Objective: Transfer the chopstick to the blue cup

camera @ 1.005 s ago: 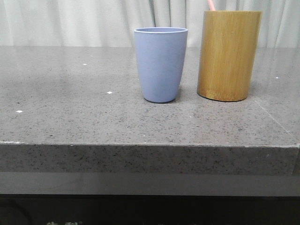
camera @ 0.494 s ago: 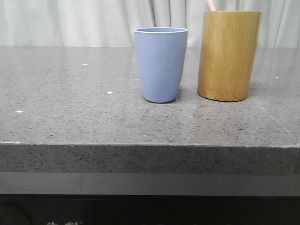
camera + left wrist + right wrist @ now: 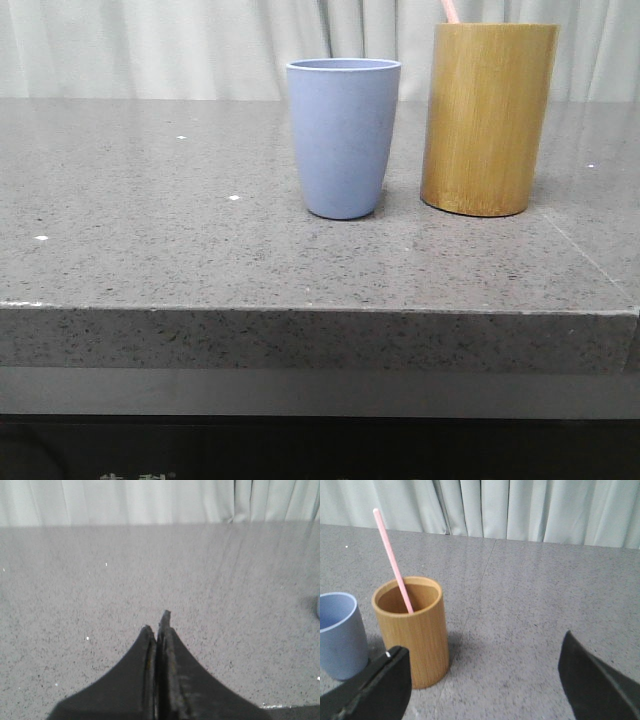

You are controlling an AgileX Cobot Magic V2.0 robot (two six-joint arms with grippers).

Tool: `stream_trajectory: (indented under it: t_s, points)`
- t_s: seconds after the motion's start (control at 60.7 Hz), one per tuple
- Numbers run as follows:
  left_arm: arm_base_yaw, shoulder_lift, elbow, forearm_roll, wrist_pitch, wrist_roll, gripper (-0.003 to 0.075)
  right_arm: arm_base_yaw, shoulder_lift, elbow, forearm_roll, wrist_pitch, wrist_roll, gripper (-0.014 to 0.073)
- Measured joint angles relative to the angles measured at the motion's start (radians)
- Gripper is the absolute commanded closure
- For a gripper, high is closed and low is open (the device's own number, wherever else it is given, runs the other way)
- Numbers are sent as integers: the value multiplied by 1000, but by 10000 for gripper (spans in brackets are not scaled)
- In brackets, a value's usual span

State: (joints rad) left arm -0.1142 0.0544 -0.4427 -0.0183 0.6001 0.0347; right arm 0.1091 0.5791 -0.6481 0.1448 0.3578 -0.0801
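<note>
My grey speckled bench (image 3: 150,250) stands before pale curtains (image 3: 150,45). My left gripper (image 3: 160,625) is closed and empty, my right gripper (image 3: 485,680) wide apart. No writing is readable.

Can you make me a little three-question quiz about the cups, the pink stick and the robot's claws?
1. True or false: the chopstick stands inside the blue cup.
2. Which gripper has its fingers pressed together? A) left gripper B) right gripper
3. Fill in: in the front view, the bamboo cup stands to the ____ of the blue cup.

Key
1. False: it leans inside the bamboo cup.
2. A; the right gripper's fingers are spread wide apart.
3. right
</note>
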Motion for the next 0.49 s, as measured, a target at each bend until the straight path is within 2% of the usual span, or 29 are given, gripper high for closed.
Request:
stream_trajectory:
  t_s: [0.132, 0.28, 0.494]
  points:
    - [0, -61, 7, 0, -10, -1, 739, 60, 162, -83, 2, -62, 0, -17]
    - [0, -61, 7, 0, -14, -1, 739, 180, 372, -216, -6, -127, 0, -17]
    - [0, -61, 7, 0, -14, -1, 739, 290, 656, -423, -25, -143, 0, -17]
